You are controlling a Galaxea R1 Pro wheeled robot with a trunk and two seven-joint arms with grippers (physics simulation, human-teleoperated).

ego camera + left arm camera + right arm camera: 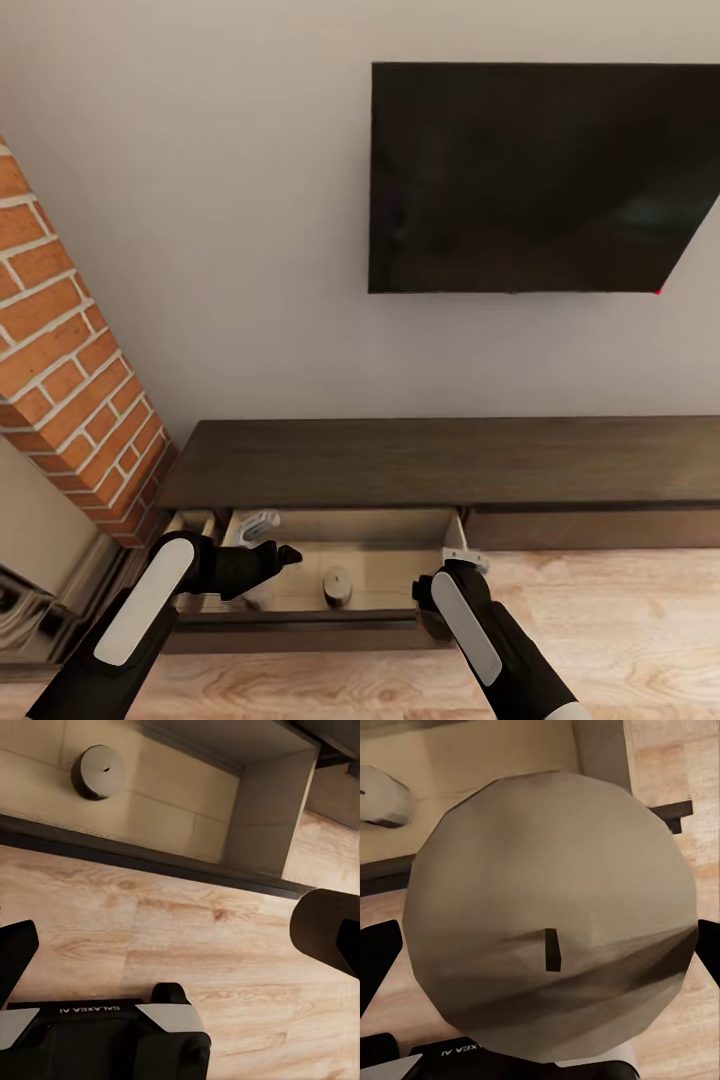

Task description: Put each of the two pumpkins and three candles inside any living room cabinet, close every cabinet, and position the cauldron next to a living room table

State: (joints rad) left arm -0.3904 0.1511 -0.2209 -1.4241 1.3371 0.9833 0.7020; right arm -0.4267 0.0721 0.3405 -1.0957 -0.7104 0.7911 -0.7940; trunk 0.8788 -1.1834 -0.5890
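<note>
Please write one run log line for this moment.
right gripper: shut on candle, near open drawer | left gripper: open, empty | second candle: in drawer | cabinet: not closed

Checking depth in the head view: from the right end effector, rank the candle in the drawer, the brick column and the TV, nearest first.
From the right end effector:
1. Candle in the drawer, just to its left.
2. Brick column, far left.
3. TV, high on the wall.

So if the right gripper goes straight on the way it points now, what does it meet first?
The right gripper is shut on a candle and points down at the near right corner of the open drawer. It would probably meet the drawer front or the floor beside it; depth is unclear.
</note>
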